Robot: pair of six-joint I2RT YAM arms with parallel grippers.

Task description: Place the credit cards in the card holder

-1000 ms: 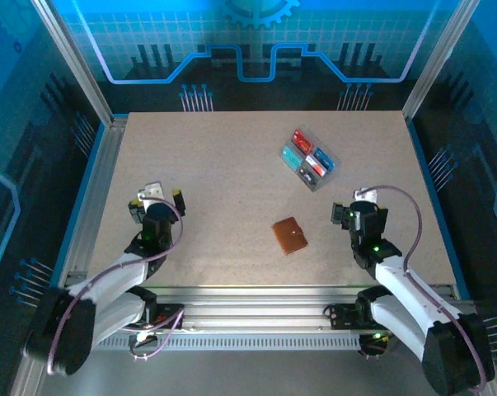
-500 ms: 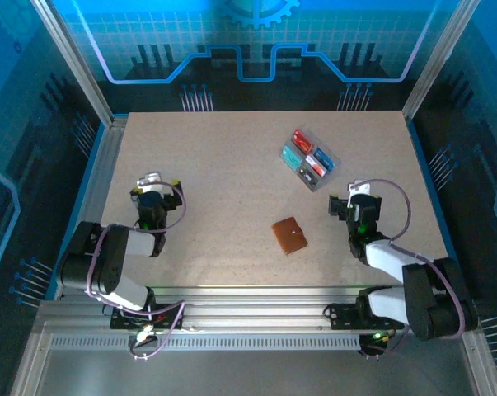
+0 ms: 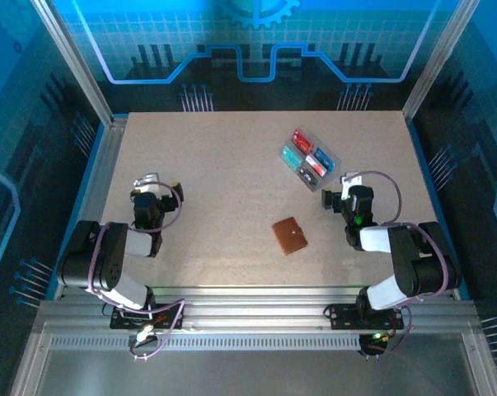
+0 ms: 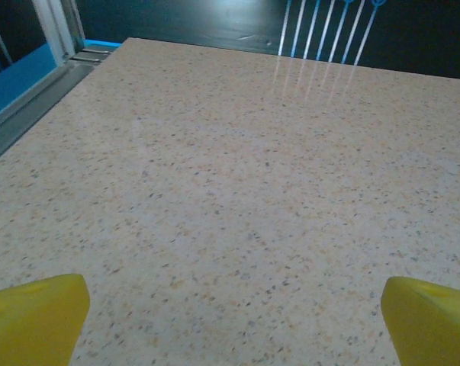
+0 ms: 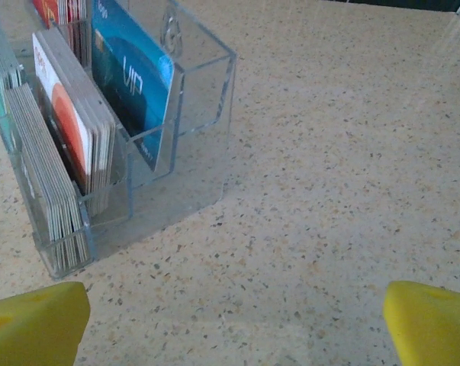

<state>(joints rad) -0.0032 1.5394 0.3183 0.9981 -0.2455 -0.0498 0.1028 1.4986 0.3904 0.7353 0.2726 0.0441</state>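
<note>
Right gripper [image 5: 235, 324]: yellow fingers spread wide, nothing between them, low over the speckled beige tabletop [image 5: 352, 152]. Just ahead and to its left stands the clear plastic compartment tray [image 5: 205, 84]. The thin plastic credit cards [image 5: 129, 84] sit on edge in its slots, the blue one in a farther slot, a white-and-orange stack beside it (edge-up storage leaves a rim to pinch, likely why the gripper faces it). The small brown leather card holder [image 3: 290, 236] lies flat, seemingly folded shut, to this gripper's left and slightly behind it, apart from the tray. Left gripper [image 4: 233, 316] is also spread and empty, with bare table ahead. It is probably kept free to steady the holder.
</note>
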